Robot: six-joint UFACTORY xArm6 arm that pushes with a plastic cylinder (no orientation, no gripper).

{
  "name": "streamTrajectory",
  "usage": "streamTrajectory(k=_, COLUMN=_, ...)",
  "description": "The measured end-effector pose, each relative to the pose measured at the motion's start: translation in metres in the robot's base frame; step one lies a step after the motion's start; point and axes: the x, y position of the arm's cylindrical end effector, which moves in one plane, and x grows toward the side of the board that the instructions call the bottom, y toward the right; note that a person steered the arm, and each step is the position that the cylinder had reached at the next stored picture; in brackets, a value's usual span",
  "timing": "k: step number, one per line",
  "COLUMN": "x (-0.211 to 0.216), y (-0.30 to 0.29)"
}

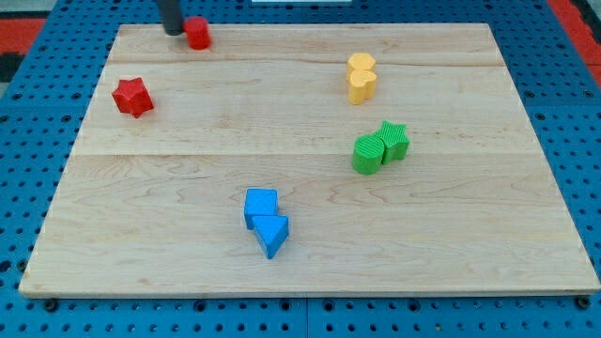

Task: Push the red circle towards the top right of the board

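The red circle (197,34) sits at the board's (282,282) top-left edge. The tip (175,31) touches its left side. The end effector is a plain rod, without jaws. A red star (132,97) lies below-left, apart.

red circle (197,34) | yellow blocks (361,78) | green blocks (380,147) | blue blocks (266,222)

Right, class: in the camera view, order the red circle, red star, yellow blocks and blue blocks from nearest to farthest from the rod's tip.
From my tip:
1. Red circle, touching on the tip's right, at the top edge.
2. Red star, below, near the left edge.
3. Yellow blocks, to the right.
4. Blue blocks, toward the bottom.
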Motion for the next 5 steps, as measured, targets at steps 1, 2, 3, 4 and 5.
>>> streamTrajectory(k=1, x=0.022, y=0.063)
streamTrajectory(k=2, x=0.032, y=0.094)
streamTrajectory(k=3, x=0.036, y=0.085)
streamTrajectory(k=4, x=0.036, y=0.151)
streamTrajectory(k=5, x=0.036, y=0.225)
